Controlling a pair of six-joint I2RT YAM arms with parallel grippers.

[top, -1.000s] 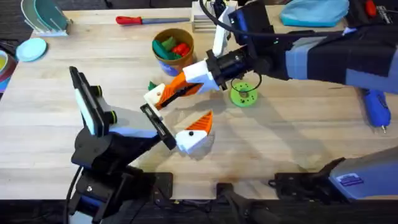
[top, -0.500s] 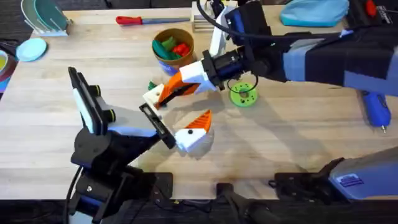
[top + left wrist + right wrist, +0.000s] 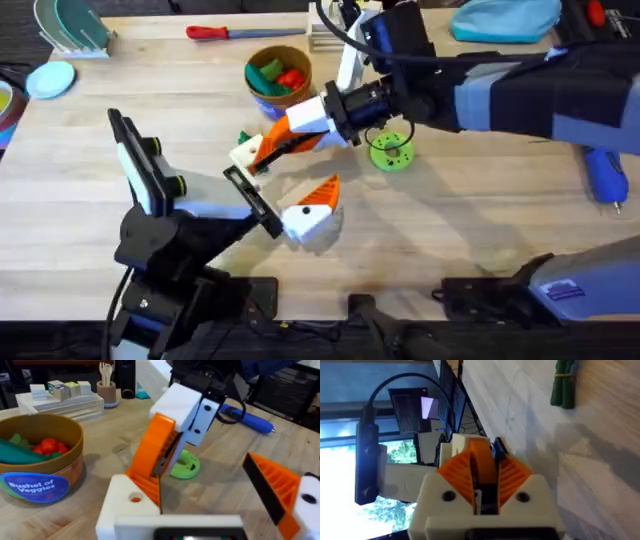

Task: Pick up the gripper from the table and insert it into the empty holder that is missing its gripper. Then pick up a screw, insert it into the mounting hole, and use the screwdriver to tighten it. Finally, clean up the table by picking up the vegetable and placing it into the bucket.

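At mid-worktop, my right tool (image 3: 272, 148) is clamped on the small orange plastic wedge (image 3: 150, 455), the loose fingertip piece. It holds the wedge's low end against the white wedge-shaped plastic holder (image 3: 125, 502), just above its mounting hole. That holder is the bare finger base of my left tool (image 3: 285, 182), whose jaws stand wide apart and grip nothing; its other finger carries its orange ribbed pad.

I judge the first step to be part done: the wedge is lifted and meets the holder, but I cannot tell whether it is seated. The screw, the tightening and the clean-up are all left. The slim dark-green toy vegetable (image 3: 244, 138) lies on the wood just left of the holder. The round tan bucket (image 3: 278, 75), already holding red and green toy pieces, stands farther back. A red-handled screwdriver (image 3: 215, 32) lies at the far edge, and a lime-green disc with holes (image 3: 390, 152) lies right of centre.

The worktop (image 3: 450, 230) is pale wooden planks. A window shows beyond it.
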